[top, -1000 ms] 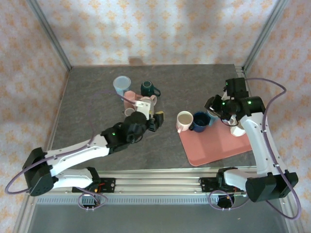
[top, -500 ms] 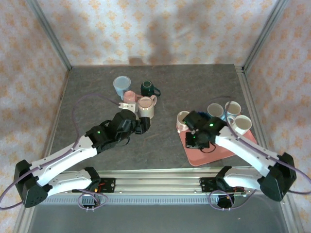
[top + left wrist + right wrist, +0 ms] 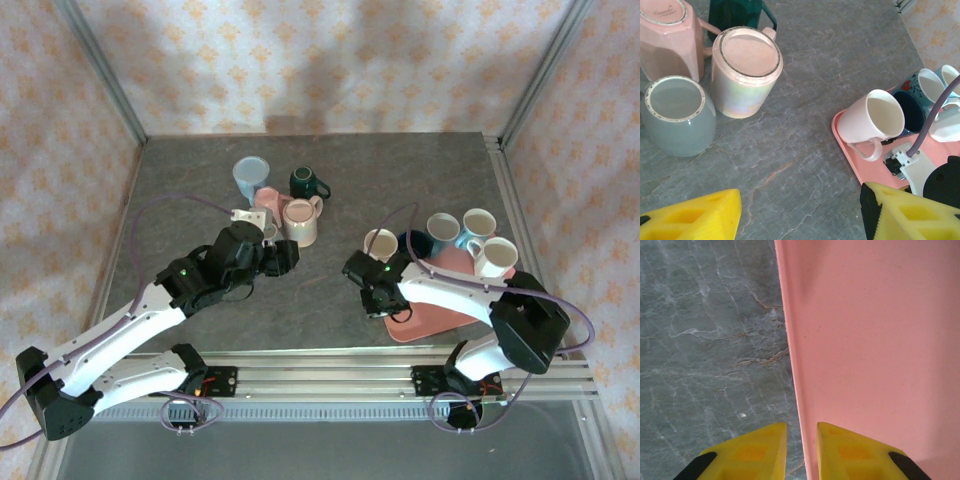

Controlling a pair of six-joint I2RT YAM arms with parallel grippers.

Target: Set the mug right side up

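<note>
1. Swung back from above the far mugs, the right gripper [image 3: 801, 429] now hangs low over the left edge of the tray [image 3: 450, 305], toward the near edge of the table [image 3: 400, 170]. Its fingers are almost together, with a thin slit between them and nothing in it.
2. Meanwhile the left gripper [image 3: 800, 200] has slid left. It hovers with its jaws wide apart and empty, just short of the mug cluster, left of the table's middle.
3. Nearest that gripper stands the grey mug [image 3: 677, 115], base up. Just beside it on the right is the pearly mug [image 3: 745, 70], also base up.
4. Behind them is the pink mug [image 3: 665, 40], base up as well, with the green mug [image 3: 735, 12] to its right. The blue cup [image 3: 250, 177] stands farthest of the cluster, mouth up.
5. The tray lies by the table's right edge. At its far-left corner stands the cream mug [image 3: 380, 243], mouth up, with the navy mug [image 3: 914, 111] close beside it.
6. Along the tray's far side stand a pale mug [image 3: 442, 228] and two white mugs [image 3: 478, 222] — all mouth up.
</note>
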